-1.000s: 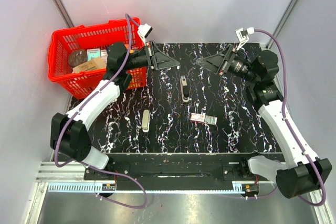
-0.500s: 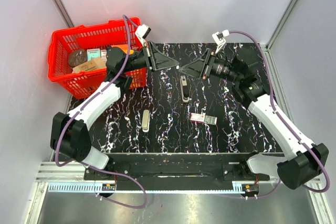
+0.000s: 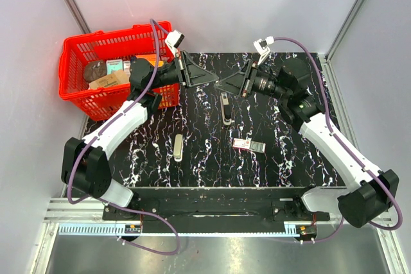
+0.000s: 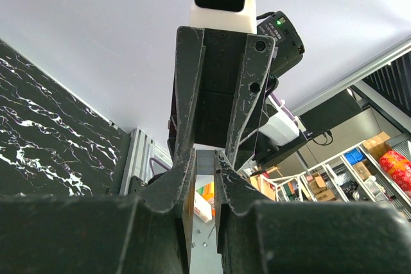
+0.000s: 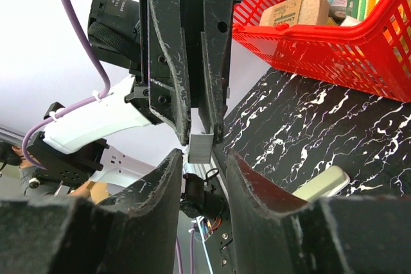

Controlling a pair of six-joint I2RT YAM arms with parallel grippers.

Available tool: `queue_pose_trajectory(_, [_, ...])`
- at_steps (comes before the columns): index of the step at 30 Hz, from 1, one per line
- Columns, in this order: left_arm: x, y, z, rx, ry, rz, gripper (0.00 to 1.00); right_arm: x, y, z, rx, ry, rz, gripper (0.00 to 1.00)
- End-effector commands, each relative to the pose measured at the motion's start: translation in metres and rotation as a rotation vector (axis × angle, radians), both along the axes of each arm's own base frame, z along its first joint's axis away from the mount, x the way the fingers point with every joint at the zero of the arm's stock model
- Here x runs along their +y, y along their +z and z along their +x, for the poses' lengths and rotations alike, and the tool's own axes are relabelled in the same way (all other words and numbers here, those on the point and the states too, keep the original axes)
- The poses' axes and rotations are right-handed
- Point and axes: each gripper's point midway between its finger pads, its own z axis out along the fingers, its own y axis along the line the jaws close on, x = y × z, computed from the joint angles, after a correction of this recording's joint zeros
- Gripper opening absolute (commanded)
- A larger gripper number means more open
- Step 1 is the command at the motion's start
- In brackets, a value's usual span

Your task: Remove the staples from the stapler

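Note:
My left gripper [image 3: 214, 79] is shut on a short grey strip of staples [image 5: 200, 147] and holds it level above the back of the table. The strip also shows between my left fingertips in the left wrist view [image 4: 204, 158]. My right gripper [image 3: 223, 85] is open and faces the left one tip to tip. Its fingers [image 5: 168, 178] stand on either side of the strip's free end without touching it. The cream-white stapler [image 3: 178, 146] lies on the table's front left. A darker grey rail piece [image 3: 225, 107] lies under the grippers.
A small red-and-white flat box [image 3: 248, 145] lies right of centre on the black marbled table [image 3: 282, 152]. A red basket [image 3: 77, 88] holding several items stands at the back left, close behind the left arm.
My right arm has swung left across the back of the table until its open jaws reach the tip of the left gripper. The left gripper has hardly moved and keeps hold of the strip.

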Motion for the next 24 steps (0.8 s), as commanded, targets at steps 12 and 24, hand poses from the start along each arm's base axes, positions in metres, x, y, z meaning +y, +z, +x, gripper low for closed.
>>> queue_pose_trajectory(12, [0.004,0.012,-0.009,-0.077,0.011,-0.005,0.00,0.000,0.036,0.000,-0.116,-0.029,0.046,0.22])
queue_pose_trajectory(24, [0.008,-0.004,0.011,-0.071,0.061,0.090,0.65,-0.010,0.007,-0.001,-0.050,-0.083,-0.063,0.12])
